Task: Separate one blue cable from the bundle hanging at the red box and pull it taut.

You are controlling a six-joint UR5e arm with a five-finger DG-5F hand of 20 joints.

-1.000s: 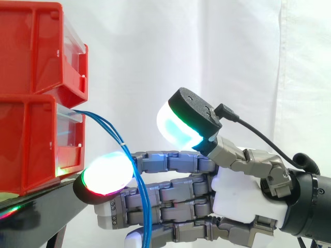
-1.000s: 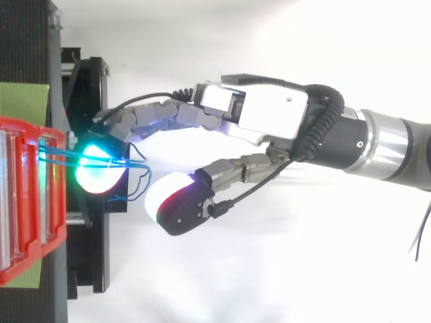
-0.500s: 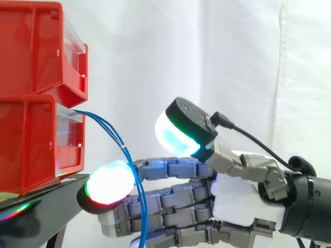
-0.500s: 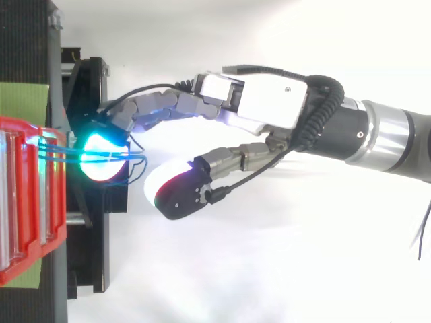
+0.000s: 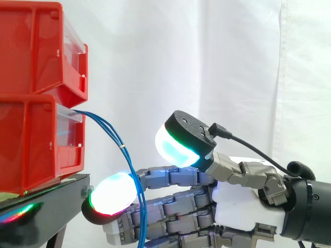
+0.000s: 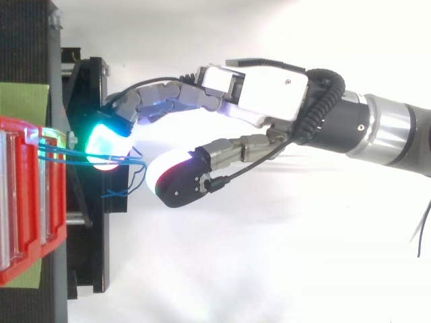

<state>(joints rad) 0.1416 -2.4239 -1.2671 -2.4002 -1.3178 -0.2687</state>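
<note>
Since a second back, the grey-and-white robot hand [image 5: 248, 201] has been lowered a little and its thumb [image 5: 178, 142] brought nearer the thin blue cable bundle [image 5: 126, 161]. Side view: the bundle is seen leaving the lower red plastic box [image 5: 36, 144] and drooping right of it, down past a glowing fingertip pad [image 5: 111, 192] and across the lower fingers. Fingers are kept stretched toward the box, thumb held clear, nothing pinched. Top view: the cables [image 6: 71, 156] are fanned out from the box [image 6: 30, 202], crossing over the cyan-green pad [image 6: 106, 140] just beside it.

Hand [image 5: 243, 201], fingers outstretched, thumb raised.
</note>
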